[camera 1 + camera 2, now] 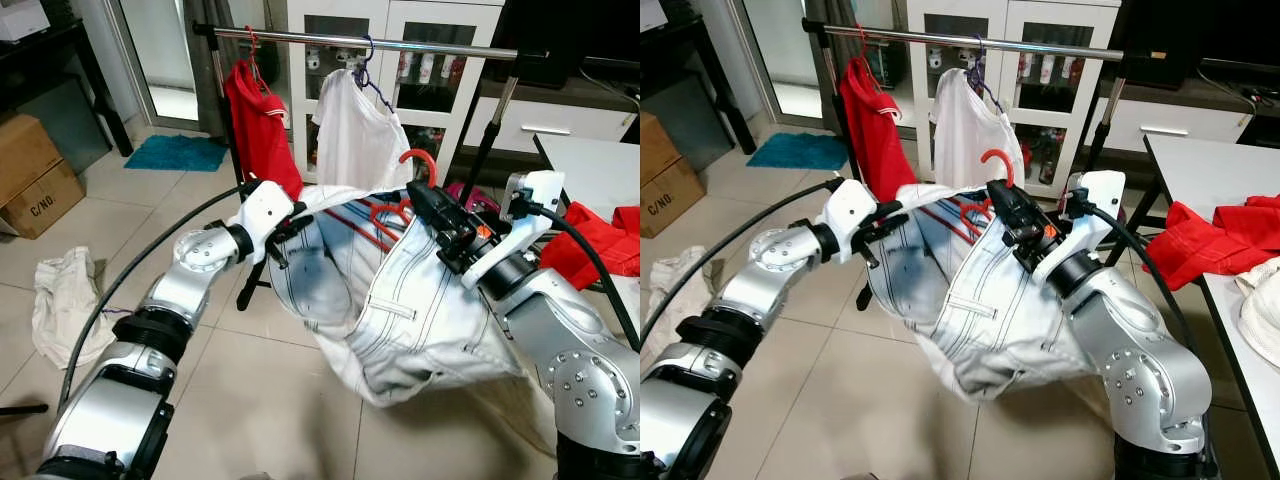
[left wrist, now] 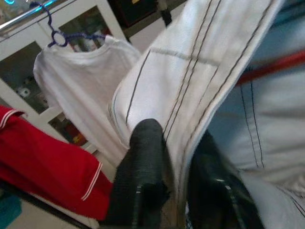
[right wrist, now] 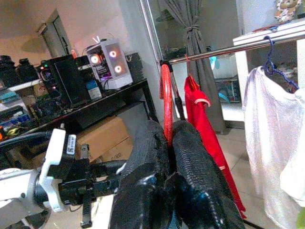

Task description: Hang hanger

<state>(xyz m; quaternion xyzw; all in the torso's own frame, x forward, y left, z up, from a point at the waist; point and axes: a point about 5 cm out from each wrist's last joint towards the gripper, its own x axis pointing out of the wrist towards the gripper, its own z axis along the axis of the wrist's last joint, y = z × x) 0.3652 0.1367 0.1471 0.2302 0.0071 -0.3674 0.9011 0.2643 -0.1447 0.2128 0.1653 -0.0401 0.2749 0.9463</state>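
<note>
Red hanger (image 1: 418,160) carrying pale jeans (image 1: 400,300), held low before the rail (image 1: 400,44). Thin, stiff, likely slick hook; soft, heavy, sagging cloth. Right hand (image 3: 167,143) clenched on the hook's neck; left hand (image 2: 174,157) pinching the waistband. Open rail beside the white shirt (image 1: 355,135), apparently; worktop (image 1: 1200,170) edge near.

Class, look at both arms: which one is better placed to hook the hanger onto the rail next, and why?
Right. The right claw is shut on the red hanger, whose hook sits below the rail. The left claw is shut on the jeans, just holding the fabric.
</note>
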